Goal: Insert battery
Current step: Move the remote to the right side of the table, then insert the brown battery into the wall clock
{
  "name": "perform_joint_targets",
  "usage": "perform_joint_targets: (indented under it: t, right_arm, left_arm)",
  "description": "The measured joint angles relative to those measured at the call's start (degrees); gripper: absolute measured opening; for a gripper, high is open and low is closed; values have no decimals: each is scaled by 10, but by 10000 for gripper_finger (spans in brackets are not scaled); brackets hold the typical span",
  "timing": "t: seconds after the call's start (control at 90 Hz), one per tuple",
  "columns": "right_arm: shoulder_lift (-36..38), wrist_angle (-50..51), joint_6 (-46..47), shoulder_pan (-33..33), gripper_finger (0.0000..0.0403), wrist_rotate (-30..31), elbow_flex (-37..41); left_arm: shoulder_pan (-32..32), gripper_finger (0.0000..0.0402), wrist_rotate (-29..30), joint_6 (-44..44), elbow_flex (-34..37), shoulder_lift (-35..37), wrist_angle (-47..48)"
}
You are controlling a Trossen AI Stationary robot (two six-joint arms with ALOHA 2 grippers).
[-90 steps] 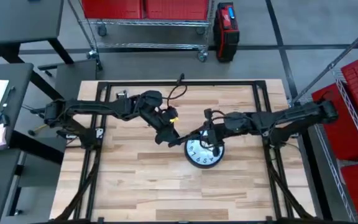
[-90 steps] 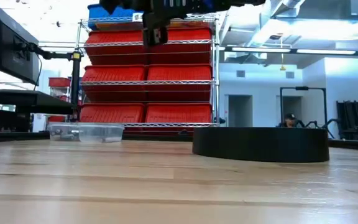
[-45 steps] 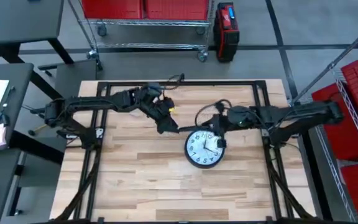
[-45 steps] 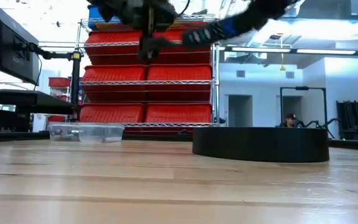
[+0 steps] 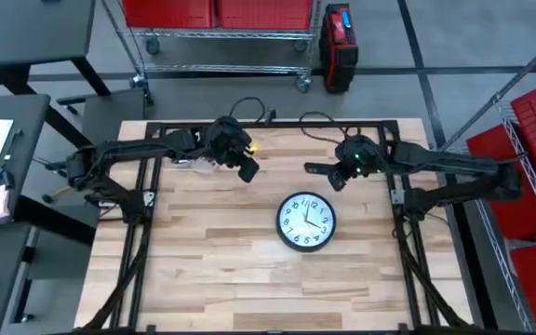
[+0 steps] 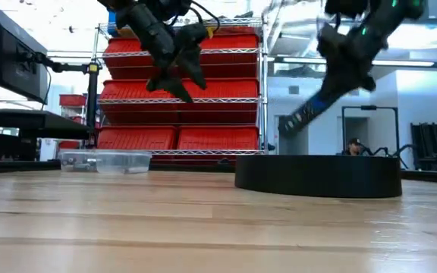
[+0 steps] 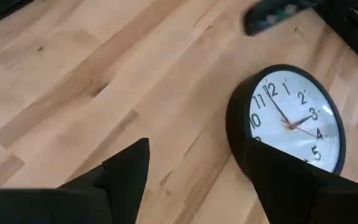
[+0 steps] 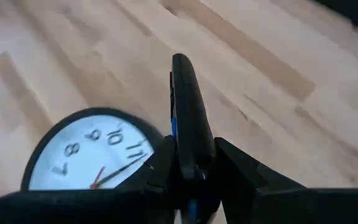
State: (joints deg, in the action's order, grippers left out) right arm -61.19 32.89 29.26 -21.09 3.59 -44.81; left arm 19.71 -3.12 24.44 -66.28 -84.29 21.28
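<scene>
Both arms pulled back from clock (image 5: 306, 221); left end effector (image 7: 191, 168) wide, right end effector (image 8: 188, 158) narrow

One clock (image 5: 306, 221) lay on one wooden table (image 5: 203, 270); one clear plastic container (image 6: 105, 161) sat near back; two arms, two grippers.

My workplace: industrial lab or workshop. Wire shelving (image 6: 180, 91) stacked with red bins (image 6: 179, 138), grey concrete floor (image 5: 473, 37), exposed ceiling ducts, wooden bench (image 5: 212, 261) under my arms.
</scene>
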Motion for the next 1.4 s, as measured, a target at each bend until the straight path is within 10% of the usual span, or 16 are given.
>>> perform_joint_targets:
  t: [0.511,0.922,1.4]
  right_arm:
    - [-73,-263,141,-160,73,-143,170]
    - [-122,-277,164,-203,259,-125,175]
    - [47,-274,133,-106,276,-213,173]
  left_arm:
    - [-17,242,-1,-66,0,0,4]
    - [-17,242,-1,-75,0,0,4]
    - [-17,242,-52,-26,0,10,-129]
